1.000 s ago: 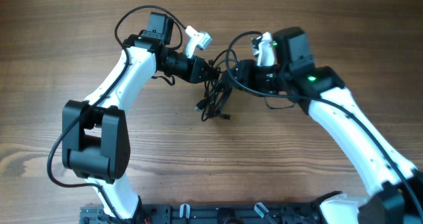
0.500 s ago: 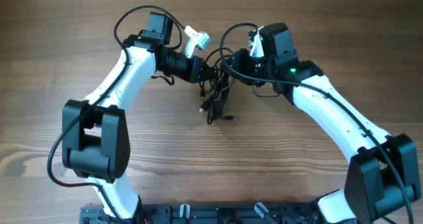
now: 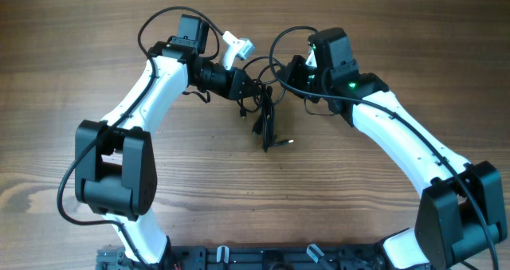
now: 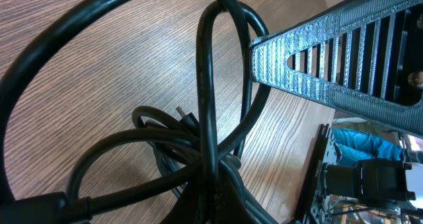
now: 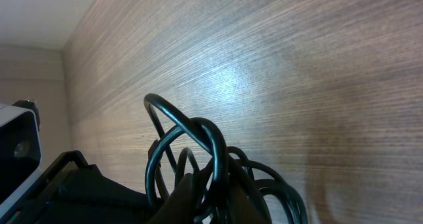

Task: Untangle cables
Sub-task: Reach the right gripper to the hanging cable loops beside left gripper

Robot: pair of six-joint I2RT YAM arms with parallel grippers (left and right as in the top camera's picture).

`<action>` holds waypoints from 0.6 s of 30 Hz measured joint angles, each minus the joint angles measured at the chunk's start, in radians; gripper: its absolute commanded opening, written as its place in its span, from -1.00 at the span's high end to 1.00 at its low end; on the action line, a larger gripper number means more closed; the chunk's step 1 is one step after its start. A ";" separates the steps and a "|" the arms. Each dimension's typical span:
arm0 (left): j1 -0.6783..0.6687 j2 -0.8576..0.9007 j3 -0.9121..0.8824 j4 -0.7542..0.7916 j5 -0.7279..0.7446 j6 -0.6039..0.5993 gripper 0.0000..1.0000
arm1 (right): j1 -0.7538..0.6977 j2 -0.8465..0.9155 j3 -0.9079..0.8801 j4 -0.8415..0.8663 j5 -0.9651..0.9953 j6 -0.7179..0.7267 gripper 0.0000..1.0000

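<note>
risk: tugging apart now could cinch the knot tighter or slip a strand | thin black cables (image 3: 266,119) bunched upper centre over wooden tabletop (image 3: 382,31) | left pincer (image 3: 255,88) clenched on them | right pincer (image 3: 280,82) grip: cannot tell | hidden: fingertips and crossings, buried in loops

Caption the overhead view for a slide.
Over the wooden table, the left gripper and right gripper meet at a knot of black cables.
</note>
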 measured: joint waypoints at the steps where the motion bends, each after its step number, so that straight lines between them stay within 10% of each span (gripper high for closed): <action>1: 0.000 0.000 0.000 0.000 0.000 0.000 0.92 | 0.000 0.000 0.000 -0.004 -0.003 0.007 0.60; 12: -0.001 0.000 0.000 -0.001 0.000 0.000 0.92 | 0.000 0.018 0.000 -0.039 -0.043 0.032 0.60; 18: -0.001 0.000 0.000 -0.001 0.000 0.000 0.92 | 0.000 0.018 0.000 -0.039 -0.077 0.045 0.20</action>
